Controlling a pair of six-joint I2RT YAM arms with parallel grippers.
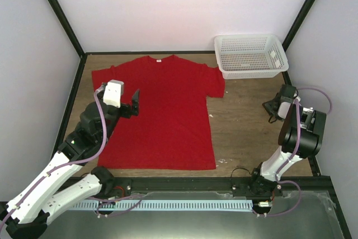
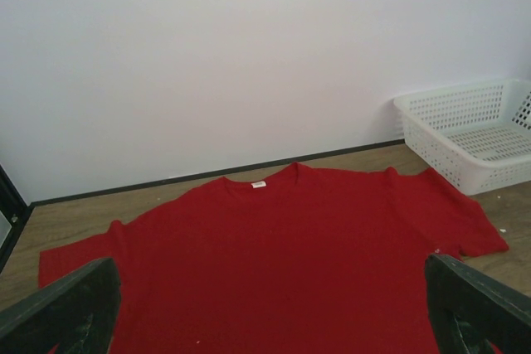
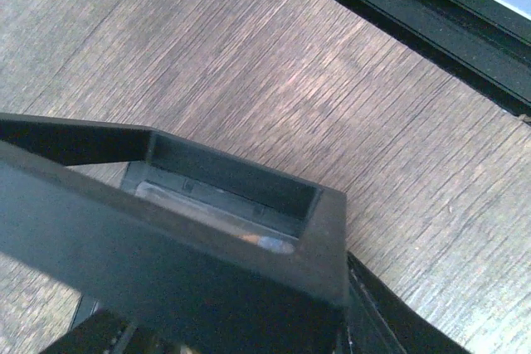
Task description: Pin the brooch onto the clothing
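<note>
The clothing (image 1: 159, 116), a bright red T-shirt, lies flat on the wooden table with its neck toward the back wall; the left wrist view shows the clothing (image 2: 282, 263) too. My left gripper (image 1: 132, 106) hovers over the shirt's left side, open, and the left gripper (image 2: 270, 267) has nothing between its fingers. My right gripper (image 1: 275, 108) is down at a black stand (image 1: 271, 106) on the right. The black stand (image 3: 207, 230) fills the lower left of the right wrist view. A pale sliver with orange and bluish tints, seemingly the brooch (image 3: 270, 244), shows in its slot. How the right jaws stand is hidden.
A white mesh basket (image 1: 250, 54) stands at the back right, just past the shirt's right sleeve. Black frame rails run along the table's edges (image 3: 415, 14). Bare wood (image 1: 240, 121) lies between the shirt and the stand.
</note>
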